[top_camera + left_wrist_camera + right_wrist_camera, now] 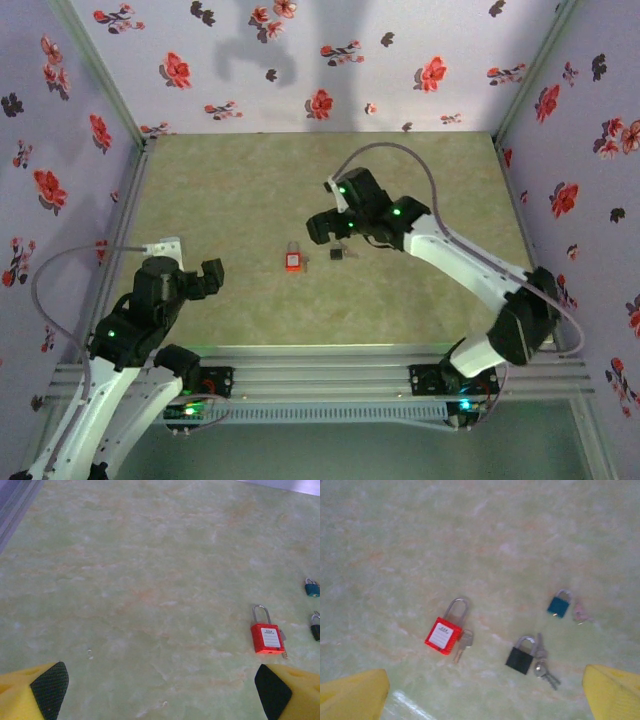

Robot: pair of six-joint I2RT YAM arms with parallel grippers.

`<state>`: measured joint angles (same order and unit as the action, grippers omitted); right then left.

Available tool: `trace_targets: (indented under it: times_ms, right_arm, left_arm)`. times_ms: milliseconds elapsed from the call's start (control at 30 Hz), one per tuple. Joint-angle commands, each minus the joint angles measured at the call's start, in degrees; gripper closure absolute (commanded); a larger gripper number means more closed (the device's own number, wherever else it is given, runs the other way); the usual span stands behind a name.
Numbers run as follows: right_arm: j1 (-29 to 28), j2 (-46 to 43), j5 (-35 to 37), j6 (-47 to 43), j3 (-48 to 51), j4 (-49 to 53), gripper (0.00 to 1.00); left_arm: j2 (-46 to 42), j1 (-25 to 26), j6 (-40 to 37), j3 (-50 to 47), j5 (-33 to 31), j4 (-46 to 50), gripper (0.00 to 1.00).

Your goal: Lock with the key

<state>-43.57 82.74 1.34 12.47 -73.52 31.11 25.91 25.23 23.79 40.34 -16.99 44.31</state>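
Surface: pale green marbled bench (250,190), flat and matt, closed in on three sides by lavender walls (250,60) printed with red and black flowers. A ribbed metal rail (320,365) runs along the near edge between the arm bases. Near mid-bench lies a red padlock (445,632), flat with its white label up and its shackle down in the body. A single silver key (462,646) lies just beside its right flank; contact cannot be told. To the right of it, and apart, lies a black padlock (521,658), also flat, with a key pair (544,669) on a ring against its right side, blades splayed away from the body. Further off sits a smaller blue padlock (558,605) with a pale key (580,613) just beside it. Whether the black and blue shackles are seated cannot be told. The three locks are separate, none stacked or overlapping. The right fingers (355,692) hang above the locks, spread wide with nothing between them. The left fingers (47,685) are also wide apart and empty, high over bare bench, with the red padlock off to their right.
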Motion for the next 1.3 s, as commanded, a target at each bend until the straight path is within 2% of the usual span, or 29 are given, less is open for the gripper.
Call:
trace_targets:
  times_ms: [0,167,333,533,800,1100,1267]
  right_arm:
    - [-0.2,-7.8,5.7,-5.1,7.5,-7.9,0.01]
    - [-0.2,-20.9,11.9,-9.2,22.8,-23.1,0.01]
    - [-0.1,-27.1,18.7,-9.8,33.4,-36.8,0.01]
    - [0.8,-27.8,26.7,-12.5,36.5,-38.9,0.01]
    - [5.4,-28.0,30.3,-14.5,40.9,-45.1,0.01]
    - [15.4,-28.3,33.5,-16.8,43.6,-48.6,0.01]
    - [22.3,-25.3,33.2,-13.4,45.1,-52.2,0.01]
  left_arm:
    - [0.4,0.3,0.1,0.3,-1.1,0.7,0.00]
    - [1.2,0.3,0.6,0.5,-1.4,0.8,0.00]
    - [1.2,0.3,0.8,0.2,-1.6,0.3,0.00]
    - [1.2,0.3,0.9,-0.9,-1.9,-1.7,0.00]
    - [2.0,0.4,0.8,-1.2,-1.7,-4.5,0.00]
    - [3.2,0.3,-1.6,-2.8,-1.1,-13.4,0.00]
    - [5.9,0.3,-4.5,-4.9,-1.6,-19.5,0.00]
